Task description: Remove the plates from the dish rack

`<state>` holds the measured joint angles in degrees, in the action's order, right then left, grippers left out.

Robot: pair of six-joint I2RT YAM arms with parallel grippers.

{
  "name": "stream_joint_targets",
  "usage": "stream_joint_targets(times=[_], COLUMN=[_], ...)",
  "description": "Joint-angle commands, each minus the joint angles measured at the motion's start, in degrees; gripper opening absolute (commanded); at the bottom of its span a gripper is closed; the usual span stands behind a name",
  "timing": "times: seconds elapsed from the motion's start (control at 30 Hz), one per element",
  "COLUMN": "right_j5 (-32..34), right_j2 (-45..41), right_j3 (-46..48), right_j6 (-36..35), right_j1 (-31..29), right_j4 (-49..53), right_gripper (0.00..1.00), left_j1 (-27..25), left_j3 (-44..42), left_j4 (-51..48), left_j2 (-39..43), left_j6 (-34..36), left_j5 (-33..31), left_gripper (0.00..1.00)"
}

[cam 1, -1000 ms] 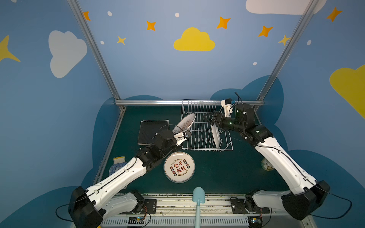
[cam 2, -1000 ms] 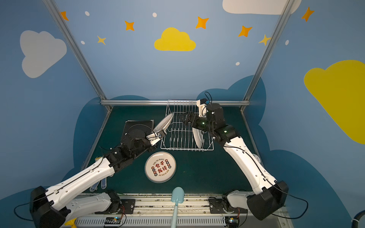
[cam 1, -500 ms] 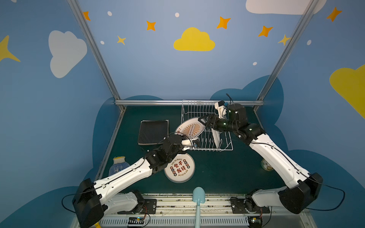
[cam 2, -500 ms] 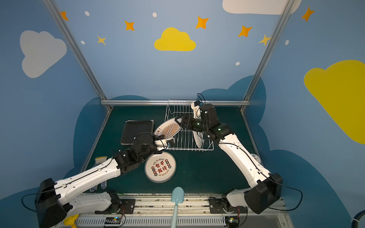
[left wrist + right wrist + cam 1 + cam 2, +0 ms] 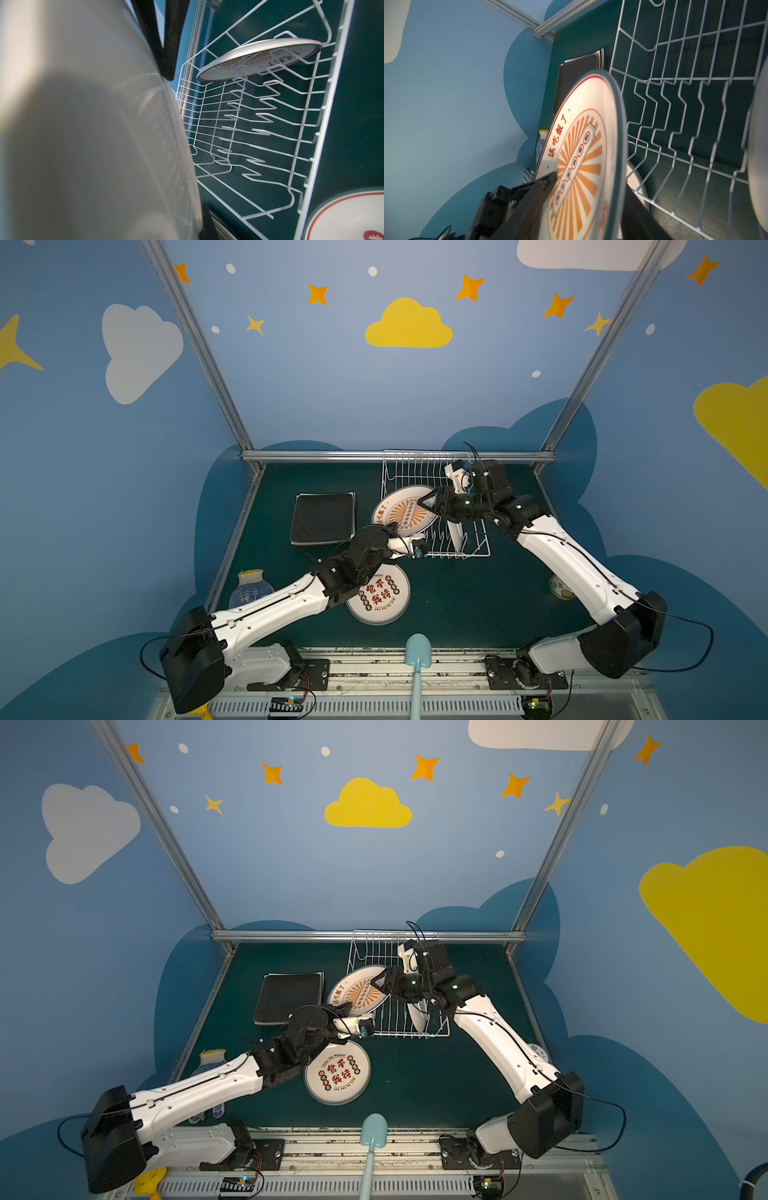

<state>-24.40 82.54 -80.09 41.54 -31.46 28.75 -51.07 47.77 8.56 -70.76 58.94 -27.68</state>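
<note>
The dish rack (image 5: 415,464) stands at about 1 o'clock on the dark green worktop (image 5: 478,614), close against the far rail. A round sunburst plate (image 5: 405,510) hangs tilted over the rack's 9 o'clock side, with its orange-rayed face turned up toward both top views, and both arms are on it. The left claw (image 5: 395,529) is clamped narrow on the plate's 6 o'clock rim. In the left wrist view the plate's pale underside fills one side of the picture as a blur. The right claw (image 5: 426,503) meets the plate at its 3 o'clock rim with its jaws astride the edge. In the right wrist view one black finger (image 5: 533,191) lies along the printed face and the other runs behind the plate, but it cannot be told whether they press it or only bracket it. One upright plate (image 5: 455,533) stands edge-on between the tines toward the rack's 4 o'clock corner, apart from the held one. Just beside the rack at its 9 o'clock, a black square plate (image 5: 324,518) lies flat. At the rack's 7 o'clock a flat round plate (image 5: 380,595) with red and black characters lies face up, partly under the left arm. A knitted glove (image 5: 251,591) lies at the worktop's 8 o'clock edge and a pale blue scoop (image 5: 417,653) at 6 o'clock.
</note>
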Motion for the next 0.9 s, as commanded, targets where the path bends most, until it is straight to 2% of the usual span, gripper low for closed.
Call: stream_joint_targets(times=[0.0, 0.23, 0.4, 0.5, 0.53, 0.63, 0.77, 0.87], right_j5=[-2.8, -3.9, -5.6, -6.5, -7.0, -8.6, -9.4, -8.6], right_j2=[1.2, 2.1, 1.1, 1.3, 1.5, 2.1, 2.0, 0.8], right_j3=[-2.2, -3.0, -1.3, -1.4, -1.6, -2.1, -2.1, -0.9], right_j6=[0.7, -0.1, 0.8, 1.3, 1.4, 2.0, 2.8, 2.9], right_j1=[-0.3, 0.3, 1.8, 2.2, 2.3, 2.6, 3.1, 4.2], right_j4=[1.9, 4.9, 3.0, 2.2, 2.1, 1.3, -0.2, -2.5], right_gripper=[0.5, 0.37, 0.15, 0.01, 0.0, 0.0, 0.0, 0.0], left_j1=[-0.2, -0.2, -0.3, -0.3, -0.3, -0.3, -0.3, -0.3], left_j3=[-0.1, 0.0, -0.5, -0.1, 0.1, 0.4, 0.4, 0.4], left_j4=[8.1, 8.6, 8.9, 8.3, 7.9, 7.8, 7.6, 6.5], left_j2=[-0.4, -0.9, -1.1, -1.2, -1.4, -1.8, -1.8, -0.8], left_j6=[2.9, 2.6, 3.0, 2.8, 2.7, 2.8, 2.7, 2.5], left_j5=[-2.3, -2.2, -2.8, -2.6, -2.6, -3.0, -2.9, -1.8], left_gripper=[0.06, 0.08, 0.12, 0.26, 0.3, 0.45, 0.77, 0.94])
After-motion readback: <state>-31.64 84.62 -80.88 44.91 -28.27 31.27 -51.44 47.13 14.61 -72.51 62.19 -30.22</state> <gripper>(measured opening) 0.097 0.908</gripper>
